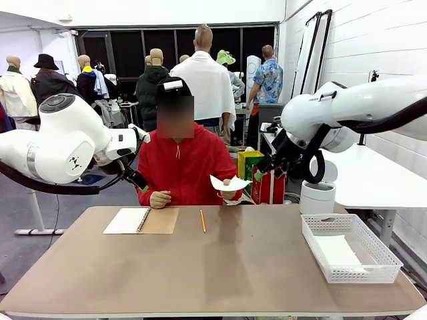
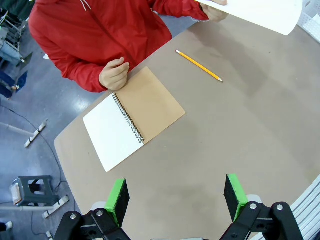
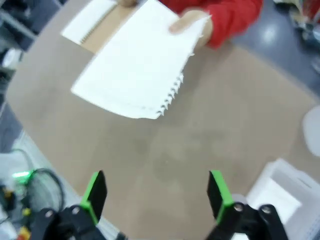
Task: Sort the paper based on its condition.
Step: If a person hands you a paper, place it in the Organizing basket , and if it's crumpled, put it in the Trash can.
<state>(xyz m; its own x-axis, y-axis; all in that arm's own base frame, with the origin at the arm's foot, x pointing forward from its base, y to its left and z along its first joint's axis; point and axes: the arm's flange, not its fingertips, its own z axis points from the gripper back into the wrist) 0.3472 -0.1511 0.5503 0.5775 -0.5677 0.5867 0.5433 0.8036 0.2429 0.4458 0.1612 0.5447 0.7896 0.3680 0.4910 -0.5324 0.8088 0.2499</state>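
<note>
White paper (image 3: pixel 137 75), a flat sheet with a torn, perforated edge, is held above the desk (image 1: pixel 220 267) in the person's hand (image 1: pixel 229 194), at the far edge just right of centre. From the right end effector (image 3: pixel 156 192) it lies ahead and a little to the left, its long axis running diagonally across that wrist view, torn edge turned to the right. Those jaws stand wide apart and hold nothing. The left end effector (image 2: pixel 176 197) is also spread and empty, hovering over bare desk near the notebook (image 2: pixel 132 117), with the sheet at the far top-right corner of its view. By my reading the right arm is nearer. A basket (image 1: pixel 350 250) with a sheet inside sits on that side.
</note>
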